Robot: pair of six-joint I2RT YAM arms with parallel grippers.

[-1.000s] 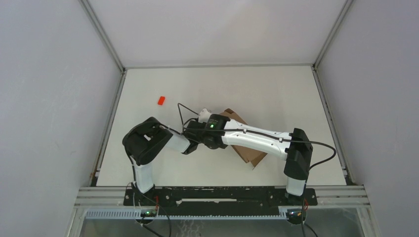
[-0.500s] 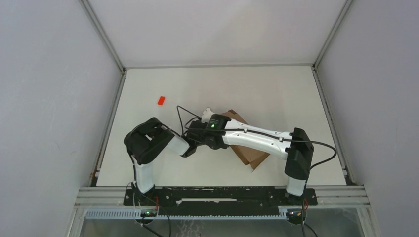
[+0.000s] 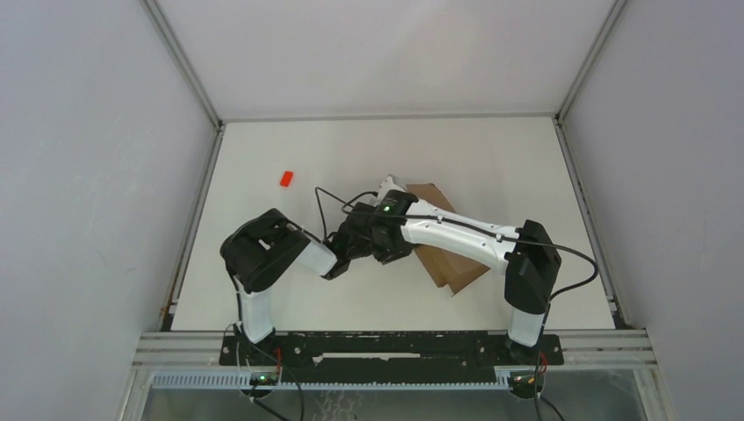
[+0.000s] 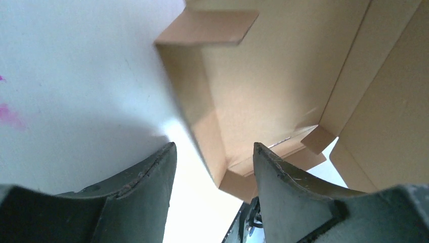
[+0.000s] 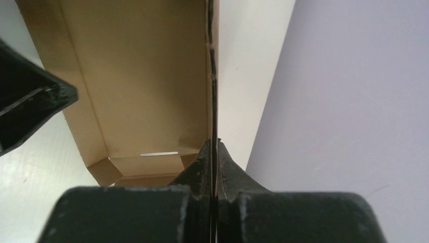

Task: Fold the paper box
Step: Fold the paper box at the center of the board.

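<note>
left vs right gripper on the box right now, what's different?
Left gripper stands open; right gripper is shut. Left gripper only straddles a low side wall of the paper box, not clamping it; right gripper pinches a thin panel of it edge-on. Shared: both work at the same box, facing its inside.

— What sort of place is this?
— A robotics lab, a test cell.
— How so?
— Plain grey panels (image 3: 88, 175) on aluminium framing (image 3: 180, 61) box in a bare white table (image 3: 491, 158). A left arm (image 3: 263, 254) and right arm (image 3: 456, 239) are bolted to a black base rail (image 3: 439, 345).
</note>
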